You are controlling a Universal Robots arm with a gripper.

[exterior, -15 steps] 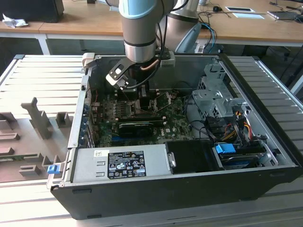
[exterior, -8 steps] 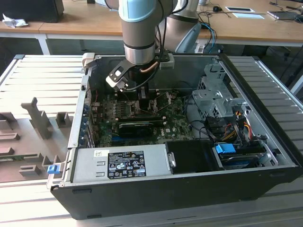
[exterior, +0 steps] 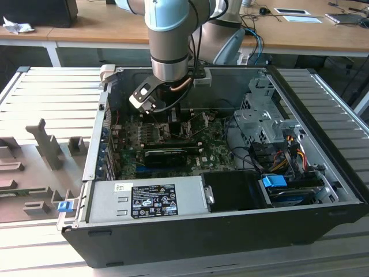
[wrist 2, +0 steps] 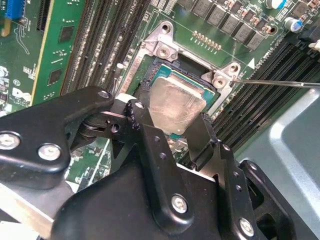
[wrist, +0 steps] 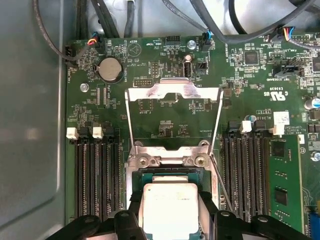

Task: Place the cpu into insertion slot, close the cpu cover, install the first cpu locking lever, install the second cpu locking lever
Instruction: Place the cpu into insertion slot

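In both wrist views the cpu [wrist 2: 177,102] [wrist: 170,207], a silver-topped square chip, lies level in the insertion slot [wrist 2: 172,62] [wrist: 167,156]. My gripper [wrist 2: 171,116] [wrist: 171,215] straddles it, its black fingers [wrist 2: 142,122] pressed against two opposite edges. The cpu cover [wrist: 172,92], a thin silvery frame, is swung fully open and lies back behind the socket. A thin wire locking lever [wrist 2: 280,82] [wrist: 220,182] sticks out unlatched beside the socket. In the exterior view the gripper [exterior: 173,118] is low inside the open computer case, over the green board.
Black memory slots [wrist: 95,180] flank the socket on both sides, and a green memory module [wrist 2: 60,50] stands in one. A coin battery [wrist: 111,69] and cables lie behind the cover. The power supply [exterior: 147,199] and drive cage [exterior: 259,121] crowd the case.
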